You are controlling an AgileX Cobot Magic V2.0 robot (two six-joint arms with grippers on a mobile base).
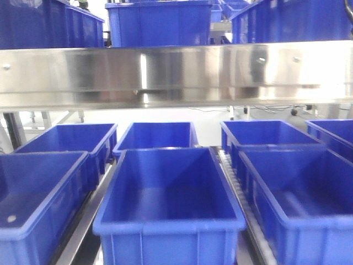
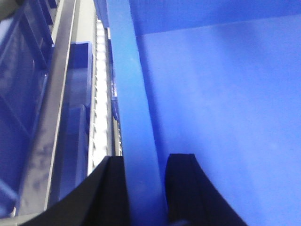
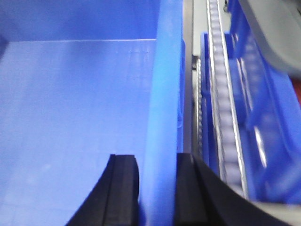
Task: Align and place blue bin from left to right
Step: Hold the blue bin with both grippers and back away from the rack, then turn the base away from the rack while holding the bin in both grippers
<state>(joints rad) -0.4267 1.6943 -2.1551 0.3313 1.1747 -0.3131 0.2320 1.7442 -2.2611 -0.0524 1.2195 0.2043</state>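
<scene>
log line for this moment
left gripper: jaws shut on blue bin left rim | right gripper: jaws shut on right rim

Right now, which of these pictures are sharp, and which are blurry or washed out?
Front-facing view: slightly soft, with glare whitening the steel beam toward its right end. Left wrist view: the bin rim held in the left gripper is badly blurred, likely too close to focus. Right wrist view: equally blurred bin rim in the right gripper.
</scene>
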